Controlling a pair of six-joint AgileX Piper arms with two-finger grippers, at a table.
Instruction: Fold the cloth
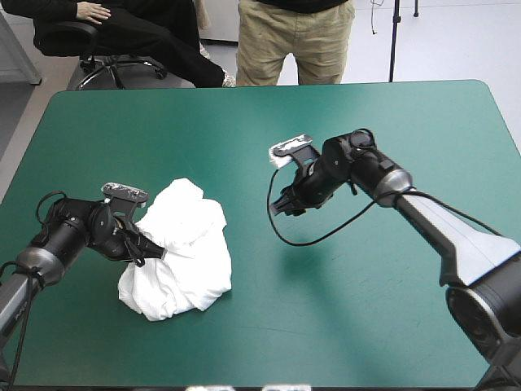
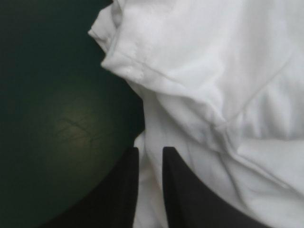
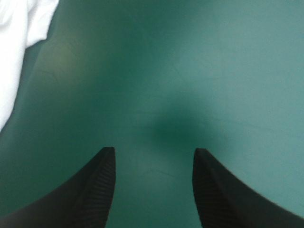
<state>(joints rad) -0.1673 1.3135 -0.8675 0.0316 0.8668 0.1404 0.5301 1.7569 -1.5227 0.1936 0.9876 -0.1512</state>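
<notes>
Where the T-shirt lies: the white, short-sleeved fabric T-shirt (image 1: pixel 181 248) is heaped in a crumpled mound on the near left part of the table, set in from both the left and the near edge.
Shape of the heap: soft folds are piled over one another, and one rounded lobe is turned toward the far edge.
Stitched hem: a seamed white hem (image 2: pixel 142 71) is seen ahead of the left gripper, its corner curled over the cover.
Left gripper: the black, two-finned left gripper (image 1: pixel 153 247) is held above the heap's left side. Its fingers are drawn almost together, and the white cloth lies below them, not held.
Right gripper: the black, two-finned right gripper (image 1: pixel 282 205) is held near the table's middle, clear of the T-shirt and to its right. Its fingers are partly open, with only bare cover seen between them.
Table: the flat teal-green table cover (image 1: pixel 383 309) is seen around the heap on every side.
</notes>
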